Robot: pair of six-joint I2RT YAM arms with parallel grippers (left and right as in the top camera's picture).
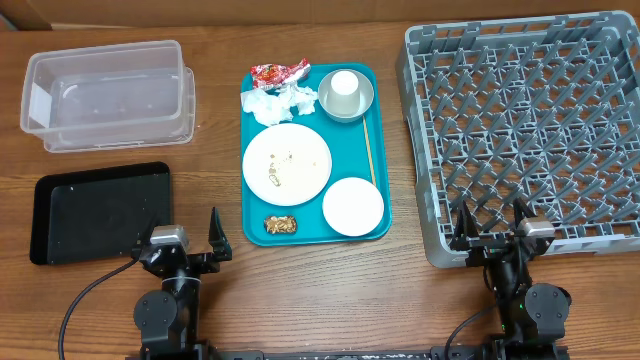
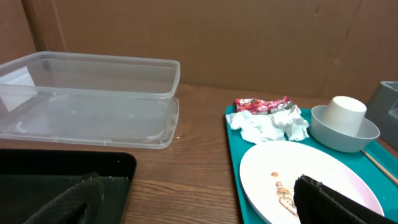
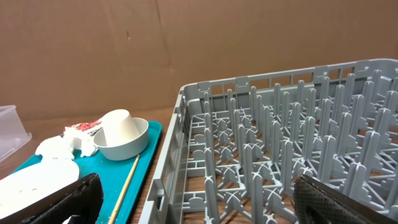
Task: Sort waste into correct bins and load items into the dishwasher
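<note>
Teal tray (image 1: pixel 379 190), red-and-white wrapper (image 1: pixel 279 71), grey rack (image 1: pixel 520 130), black tray (image 1: pixel 100 210)

Two plates (image 1: pixel 287 159) (image 1: pixel 353 206), two bins (image 1: pixel 108 49) (image 1: pixel 100 212), one rack (image 1: pixel 520 130), one bowl (image 1: pixel 345 113) (one cup (image 1: pixel 345 86))

Lab setup: wooden table (image 1: pixel 220 40), cardboard backdrop (image 2: pixel 249 37)

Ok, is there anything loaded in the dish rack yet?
No, in the overhead view the dish rack is bare, with nothing set in it.
</note>
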